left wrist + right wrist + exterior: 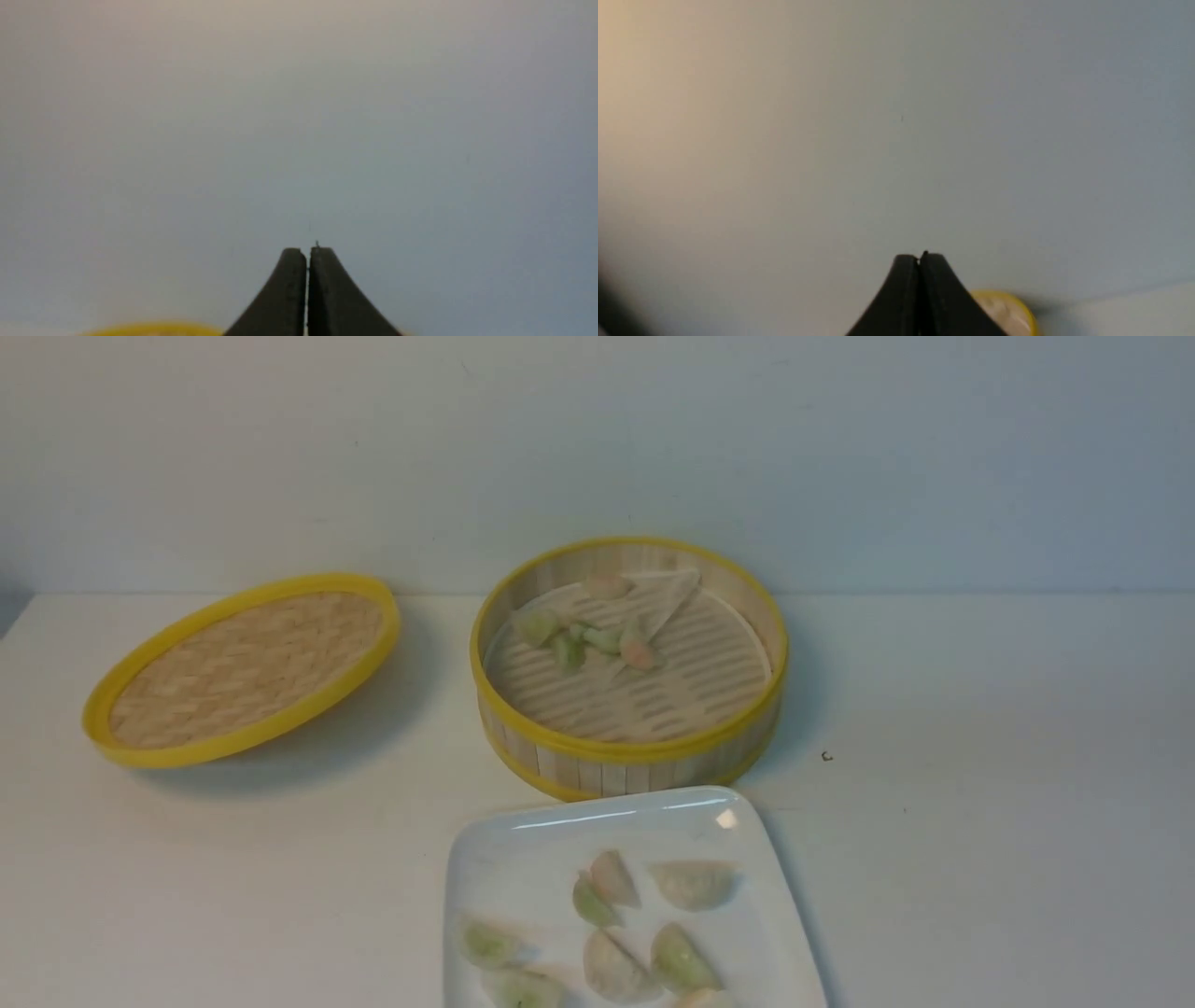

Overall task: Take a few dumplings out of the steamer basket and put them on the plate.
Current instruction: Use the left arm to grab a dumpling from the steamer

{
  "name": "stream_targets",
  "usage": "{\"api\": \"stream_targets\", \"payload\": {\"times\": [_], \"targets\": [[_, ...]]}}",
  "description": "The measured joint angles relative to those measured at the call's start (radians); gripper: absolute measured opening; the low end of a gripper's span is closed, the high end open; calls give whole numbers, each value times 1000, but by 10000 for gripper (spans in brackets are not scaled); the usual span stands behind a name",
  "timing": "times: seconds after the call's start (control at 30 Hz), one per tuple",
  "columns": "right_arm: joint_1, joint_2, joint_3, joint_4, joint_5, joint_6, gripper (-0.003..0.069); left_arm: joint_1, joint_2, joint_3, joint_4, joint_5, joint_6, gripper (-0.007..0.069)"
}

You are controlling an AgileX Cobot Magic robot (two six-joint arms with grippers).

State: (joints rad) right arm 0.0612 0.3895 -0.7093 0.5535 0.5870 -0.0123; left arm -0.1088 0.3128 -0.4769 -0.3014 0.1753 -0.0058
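The steamer basket (pixel 630 747) stands at the table's middle, with several dumplings (pixel 597 639) clustered at its far left floor on a folded paper liner. The white square plate (pixel 504 868) lies in front of it at the near edge and holds several dumplings (pixel 653 919). Neither gripper shows in the front view. In the left wrist view my left gripper (pixel 307 252) is shut and empty, facing the wall. In the right wrist view my right gripper (pixel 919 257) is shut and empty, facing the wall.
The shallow woven lid (pixel 247 667) with a yellow rim lies tilted at the left of the table. A yellow rim shows low in the left wrist view (pixel 154 330), and another beside the fingers in the right wrist view (pixel 1011 310). A grey wall stands behind the table.
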Motion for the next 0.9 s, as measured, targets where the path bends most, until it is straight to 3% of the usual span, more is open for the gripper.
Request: {"api": "stream_targets", "payload": {"times": [0.13, 0.2, 0.3, 0.5, 0.8, 0.9], "targets": [[0, 288, -248, -104, 331, -78, -13, 0, 307, -243, -5, 417, 40, -6], [0, 413, -332, -122, 431, -100, -13, 0, 479, -373, -20, 618, 83, -6], [0, 576, -424, -133, 538, -142, -13, 0, 707, -540, -44, 801, 166, -6], [0, 721, -456, -103, 561, -208, -13, -20, 1104, -808, -70, 928, 306, -6], [0, 728, -459, -92, 561, -235, -13, -156, 1419, -1123, 0, 922, 400, -6], [0, 728, -459, -83, 561, -236, -11, -181, 1512, -1224, 5, 890, 484, -6]]}}
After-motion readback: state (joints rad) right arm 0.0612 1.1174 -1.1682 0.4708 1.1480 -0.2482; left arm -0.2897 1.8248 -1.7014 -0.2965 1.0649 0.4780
